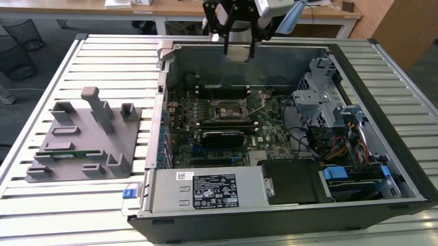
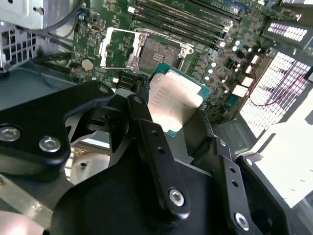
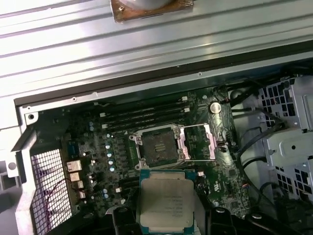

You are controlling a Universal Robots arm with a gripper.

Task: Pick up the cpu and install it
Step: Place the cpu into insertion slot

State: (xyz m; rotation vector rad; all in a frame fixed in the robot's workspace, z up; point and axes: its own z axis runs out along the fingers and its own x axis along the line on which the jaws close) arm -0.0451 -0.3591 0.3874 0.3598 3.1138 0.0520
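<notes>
We hold cpu (image 3: 166,200) clamped edgewise in gripper (image 1: 239,54), high over case (image 1: 274,228) far wall. Open socket (image 3: 159,147) lies below, toward case middle, lid (image 3: 196,142) swung aside.

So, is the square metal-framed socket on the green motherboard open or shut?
Open: the socket is bare, its hinged lid flipped aside.

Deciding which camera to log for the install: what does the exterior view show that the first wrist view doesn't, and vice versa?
The exterior view adds the grey fixture beside the case, a green memory stick lying in it, and the power supply. The first wrist view adds the coin cell on the board and the print on the cpu's top. Shared: the cpu gripped in the hand, and the empty socket.
</notes>
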